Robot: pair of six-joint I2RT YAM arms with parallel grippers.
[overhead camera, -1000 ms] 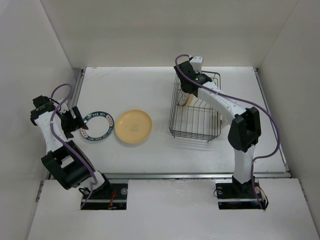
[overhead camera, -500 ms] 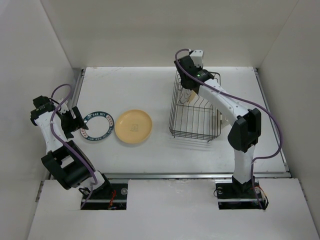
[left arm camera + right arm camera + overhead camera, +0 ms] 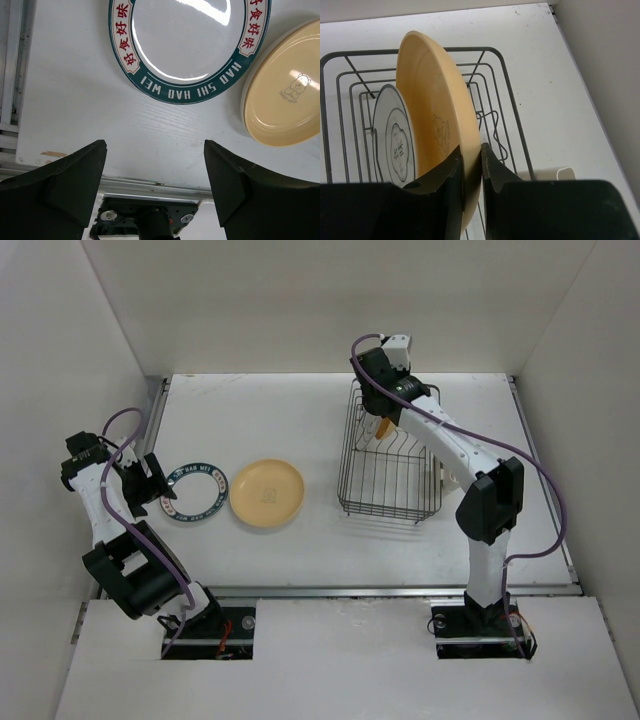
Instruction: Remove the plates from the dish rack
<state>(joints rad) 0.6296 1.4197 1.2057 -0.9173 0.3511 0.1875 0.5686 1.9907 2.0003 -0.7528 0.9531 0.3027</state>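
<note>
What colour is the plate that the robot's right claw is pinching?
The plate is yellow-orange, with a faint drawing; clearest in the right wrist view.

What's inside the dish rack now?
A white printed plate stands there beside the orange plate the right hand grips. The hand hides part of the dish rack.

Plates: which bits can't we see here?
Right wrist view: white round plate with dark drawing, in the dark wire dish rack, partly hidden behind the claw holding the yellow-orange round plate.
Top view: right arm covers nearly all of both.
Left wrist view: green-rimmed lettered round plate, top edge cuts it.
</note>
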